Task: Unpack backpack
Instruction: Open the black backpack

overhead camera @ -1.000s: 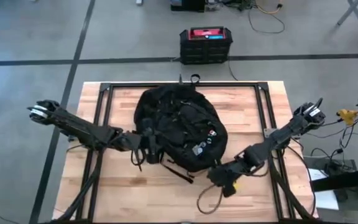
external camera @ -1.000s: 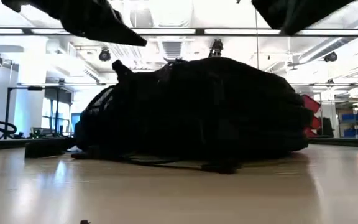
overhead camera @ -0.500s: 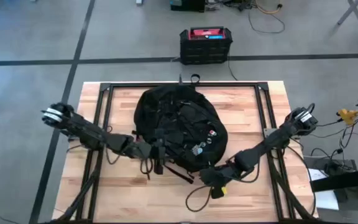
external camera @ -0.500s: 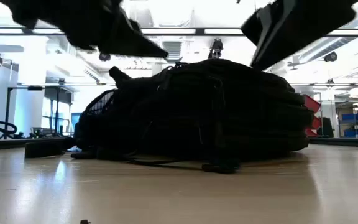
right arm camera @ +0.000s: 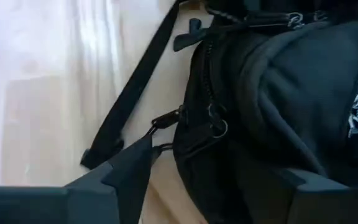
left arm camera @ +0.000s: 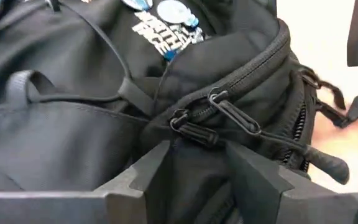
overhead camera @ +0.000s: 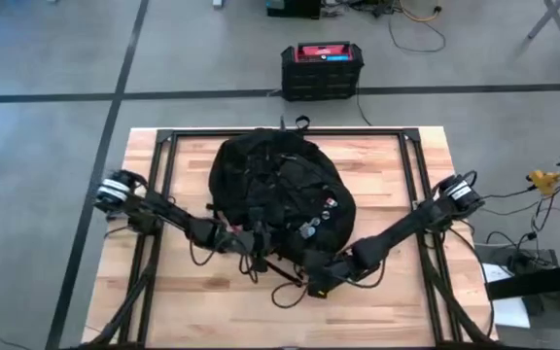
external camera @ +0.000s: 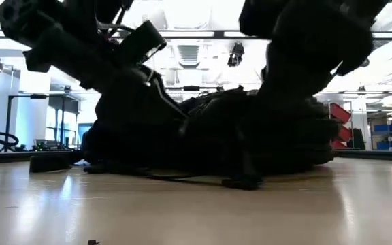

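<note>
The black backpack (overhead camera: 280, 190) lies on its back on the wooden table (overhead camera: 192, 311), with coloured tags (overhead camera: 324, 214) on its front. My left gripper (overhead camera: 257, 243) is at its near left edge, open; in the left wrist view its fingers (left arm camera: 148, 168) flank a bulge of fabric just below two zipper pulls (left arm camera: 229, 115). My right gripper (overhead camera: 311, 282) is at the near right edge, open wide, with the backpack's zippered edge (right arm camera: 213, 127) between its fingers. A loose black strap (right arm camera: 135, 93) lies flat on the table beside it. My left gripper has the fabric bulge (left arm camera: 194, 165) below the zipper between its open fingers, coming level from the table's left; I cannot tell whether they touch it. My right gripper comes at the zippered edge (right arm camera: 197, 149) from the near right; I cannot tell whether it touches it either.
A black box with a red top (overhead camera: 322, 68) stands on the floor beyond the far edge. Black frame rails (overhead camera: 163, 156) run along the table's sides and back. Bare wood shows along the near edge. Cables hang at the right (overhead camera: 513, 258).
Both arms have come down and in toward the backpack's near edge: my left gripper toward the table's right, my right gripper toward the left and the far edge. In the low view they now stand low in front of the backpack. The backpack has stayed in place.
</note>
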Action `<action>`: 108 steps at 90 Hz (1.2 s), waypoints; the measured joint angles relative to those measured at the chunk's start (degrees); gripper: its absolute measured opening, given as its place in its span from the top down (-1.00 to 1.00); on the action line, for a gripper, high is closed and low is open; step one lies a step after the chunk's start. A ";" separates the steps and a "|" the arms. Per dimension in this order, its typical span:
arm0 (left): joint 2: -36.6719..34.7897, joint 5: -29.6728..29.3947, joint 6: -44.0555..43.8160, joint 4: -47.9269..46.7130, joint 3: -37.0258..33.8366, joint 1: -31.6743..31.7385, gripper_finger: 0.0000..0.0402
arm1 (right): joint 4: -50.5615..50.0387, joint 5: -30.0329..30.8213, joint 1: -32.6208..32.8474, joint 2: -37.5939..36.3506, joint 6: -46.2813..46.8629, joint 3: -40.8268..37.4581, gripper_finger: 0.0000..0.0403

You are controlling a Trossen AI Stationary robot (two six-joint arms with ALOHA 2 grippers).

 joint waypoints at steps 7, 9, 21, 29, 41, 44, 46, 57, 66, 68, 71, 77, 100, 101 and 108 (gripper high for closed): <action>1.45 0.00 -1.11 0.65 0.03 0.20 0.36 | 2.83 0.61 -0.94 2.21 0.50 0.00 -0.03; 1.83 -0.01 -1.20 0.84 0.03 0.19 0.37 | 3.39 1.02 -1.28 2.84 0.84 0.01 -0.03; 3.32 -0.02 -1.29 2.14 0.05 0.18 0.42 | 4.06 3.46 -2.76 5.05 3.81 0.28 0.08; 3.35 0.05 -1.25 1.83 0.07 0.18 0.43 | 4.12 4.34 -2.85 5.09 4.02 0.29 0.26; 3.07 0.41 -0.56 0.54 0.11 0.18 0.45 | 2.55 2.74 -3.00 3.46 3.57 0.35 0.73; 3.07 0.42 -0.35 0.25 0.11 0.18 0.46 | 1.96 2.41 -3.02 3.11 3.24 0.34 0.86; 3.07 0.42 -0.21 -0.01 0.14 0.18 0.46 | 1.51 2.34 -3.02 2.91 3.00 0.33 0.90; 2.37 0.35 0.43 -2.10 0.20 0.16 0.48 | -1.76 0.77 -2.99 1.15 2.84 0.27 0.94; 0.76 -0.43 0.40 -6.25 0.27 0.09 0.49 | -4.48 -2.15 -2.58 -0.95 1.23 0.22 0.98; 0.26 -0.62 0.23 -7.33 0.27 0.09 0.49 | -4.99 -2.89 -2.41 -1.50 0.68 0.22 0.98; -0.54 -1.00 0.05 -8.85 0.27 0.07 0.49 | -5.88 -4.03 -2.05 -2.41 -0.16 0.20 0.98; -1.18 -1.31 -0.65 -11.00 0.25 0.05 0.49 | -8.04 -6.52 -1.51 -4.02 -1.66 0.14 0.99; -1.28 -3.25 -2.56 -15.01 0.05 -0.02 0.49 | -21.60 -10.23 0.17 -9.96 -0.50 0.02 1.00; -1.28 -3.41 -2.64 -15.22 0.05 -0.02 0.49 | -21.87 -10.26 0.21 -10.13 -0.50 0.02 1.00; -1.30 -4.96 -3.57 -17.75 0.05 -0.06 0.49 | -25.20 -11.06 0.61 -11.79 -0.51 0.05 1.00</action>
